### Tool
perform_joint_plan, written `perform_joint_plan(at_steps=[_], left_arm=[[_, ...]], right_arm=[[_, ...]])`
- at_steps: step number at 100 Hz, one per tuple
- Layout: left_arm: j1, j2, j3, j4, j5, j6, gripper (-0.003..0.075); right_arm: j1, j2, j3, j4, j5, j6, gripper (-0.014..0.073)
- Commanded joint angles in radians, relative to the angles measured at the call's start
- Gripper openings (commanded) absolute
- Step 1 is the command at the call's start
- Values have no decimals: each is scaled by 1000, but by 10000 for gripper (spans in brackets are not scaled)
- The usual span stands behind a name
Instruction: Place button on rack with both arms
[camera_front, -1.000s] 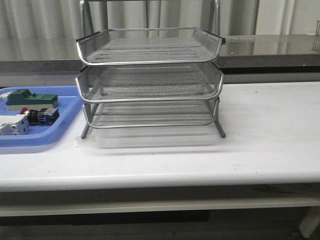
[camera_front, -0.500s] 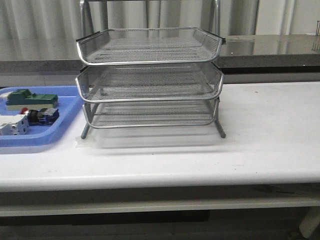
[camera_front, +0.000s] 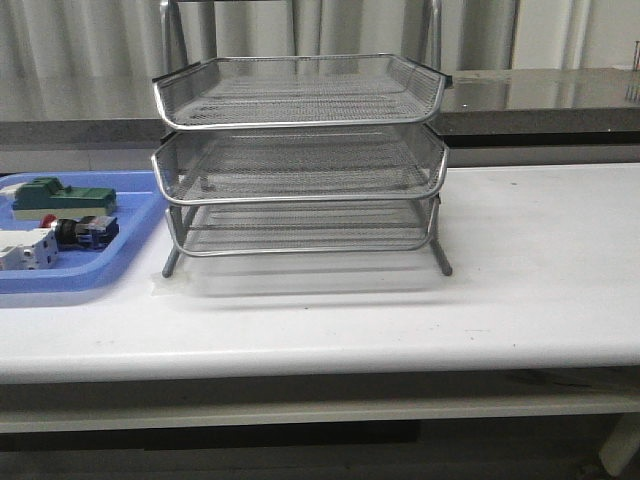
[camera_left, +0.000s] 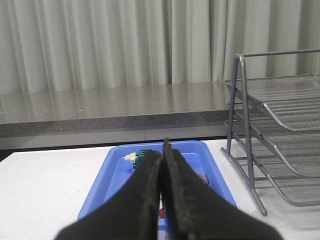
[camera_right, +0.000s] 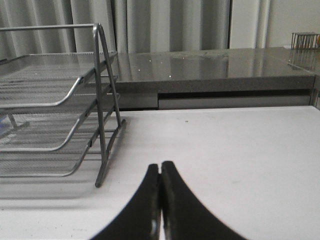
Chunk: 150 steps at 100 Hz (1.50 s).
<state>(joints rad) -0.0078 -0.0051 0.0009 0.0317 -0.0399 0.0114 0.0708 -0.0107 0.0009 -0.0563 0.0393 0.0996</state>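
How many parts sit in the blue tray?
4: green block at the back, button in front of it, white breaker nearest the camera, another white part left of the green block. More may be hidden off-frame.

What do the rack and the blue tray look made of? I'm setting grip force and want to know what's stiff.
The rack looks like metal: silver wire mesh in shiny rod rims on thin legs, see-through between tiers. The blue tray looks like molded plastic: one even, opaque colour, smooth rounded lip, dull sheen. Both are judged by look only.

Blue tray (camera_front: 120, 270) cut off at left edge, button (camera_front: 80, 232) small, indistinct
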Motion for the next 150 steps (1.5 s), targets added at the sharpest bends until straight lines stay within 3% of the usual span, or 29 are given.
perform_joint_plan(at_steps=[1,44,60,97,106,126,150], left_arm=[[0,-31,46,-6,-80,-11,4],[0,-31,46,-6,-80,-11,4],[0,-31,46,-6,-80,-11,4],[0,-31,46,-6,-80,-11,4],[0,-31,46,-6,-80,-11,4],[0,-31,46,-6,-80,-11,4],[0,-31,46,-6,-80,-11,4]], right_arm=[[-5,8,-96,4,-45,0,-57],[-5,446,-594,26,438,0,-57],[-5,619,-713,83,526,0,-57],[3,888,-728,335,519,-17,-34],[22,939,-728,407,503,-55,51],[103,1048,-728,575,399,-100,343],[185,1200,-729,711,242,-172,363]])
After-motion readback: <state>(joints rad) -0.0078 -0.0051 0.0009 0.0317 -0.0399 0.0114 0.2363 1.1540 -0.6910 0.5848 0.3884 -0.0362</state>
